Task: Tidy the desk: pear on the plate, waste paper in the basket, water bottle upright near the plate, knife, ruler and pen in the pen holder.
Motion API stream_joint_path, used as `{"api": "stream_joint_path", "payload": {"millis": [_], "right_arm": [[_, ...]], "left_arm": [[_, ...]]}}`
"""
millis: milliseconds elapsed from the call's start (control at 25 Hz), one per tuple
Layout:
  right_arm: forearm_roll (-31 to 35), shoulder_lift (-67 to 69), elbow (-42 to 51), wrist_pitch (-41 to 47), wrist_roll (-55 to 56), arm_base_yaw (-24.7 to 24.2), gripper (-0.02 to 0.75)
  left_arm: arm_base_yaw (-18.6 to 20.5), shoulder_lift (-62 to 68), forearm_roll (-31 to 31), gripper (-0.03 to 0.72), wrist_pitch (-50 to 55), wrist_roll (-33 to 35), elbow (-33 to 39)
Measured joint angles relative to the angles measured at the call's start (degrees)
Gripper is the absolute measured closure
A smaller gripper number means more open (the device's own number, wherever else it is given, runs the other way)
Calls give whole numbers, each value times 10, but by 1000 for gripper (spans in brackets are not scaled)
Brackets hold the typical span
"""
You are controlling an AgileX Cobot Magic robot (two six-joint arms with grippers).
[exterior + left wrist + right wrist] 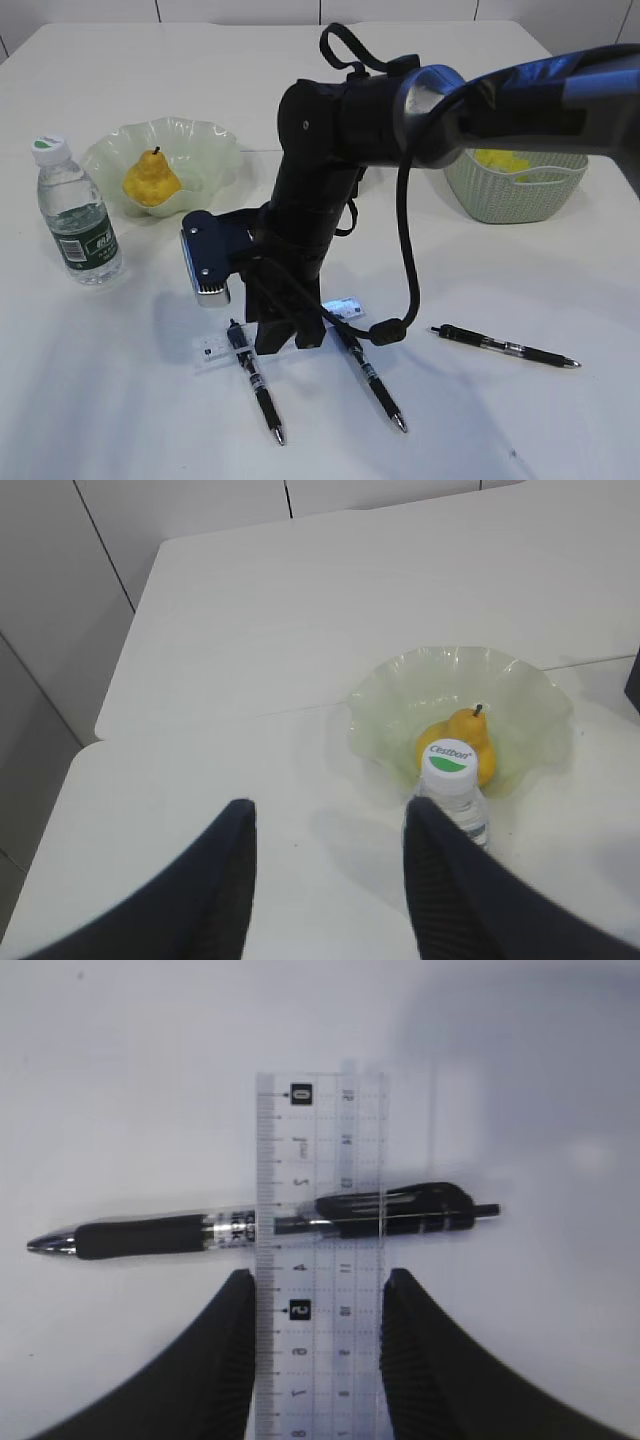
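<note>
The ruler is held in the right gripper, lifted off the desk, crossing above a pen. In the exterior view a second pen lies just beside it and a third well apart to the right. The pear sits in the plate, the bottle stands upright near it, and yellow paper shows inside the basket. The right gripper's tips show at the ruler here, and no pen holder or knife can be seen.

The left wrist view shows the left gripper released and empty, held up off to the side, facing the bottle and the plate.

The right wrist view looks straight down: the right gripper's fingers flank the ruler's long edges, gripping it. The ruler is held in the air above the pen's barrel, not resting on it. A good hold would probably keep squeezing squarely on both edges, lifting on slowly, since thin clear plastic may flex or slip. The ruler's near end is cut off at the frame's bottom.
</note>
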Motion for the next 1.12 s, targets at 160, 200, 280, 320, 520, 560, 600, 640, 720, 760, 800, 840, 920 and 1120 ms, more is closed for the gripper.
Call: {"api": "stream_joint_path", "payload": {"millis": [160,200,280,320,520,560,600,640,720,760,800,840,920,1120], "right_arm": [[-1,0,-26,1,25,-1,458],[-1,0,-31,1,31,-2,458],[-1,0,-42,1,41,-2,458],[-1,0,-47,0,49,-2,458],[1,0,-71,-2,87,-11,458],[3,0,-75,-2,94,-14,458],[6,0,-78,-2,100,-16,458],[12,0,-82,-2,105,-20,458],[27,0,-87,-3,108,-29,458],[37,0,-89,-3,110,-31,458],[46,0,-92,-3,111,-36,458],[53,0,-95,-3,112,-38,458],[67,0,-103,-3,113,-45,458],[81,0,-129,-3,118,-50,458]], "left_arm": [[0,0,-1,347,0,0,0],[0,0,-1,347,0,0,0],[0,0,-1,347,0,0,0],[0,0,-1,347,0,0,0],[0,0,-1,347,0,0,0],[0,0,-1,347,-1,0,0],[0,0,-1,347,-1,0,0],[0,0,-1,347,-1,0,0],[0,0,-3,347,-4,0,0],[0,0,-4,347,-6,0,0],[0,0,-5,347,-9,0,0],[0,0,-7,347,-11,0,0],[0,0,-7,347,-14,0,0],[0,0,-9,347,-14,0,0]]}}
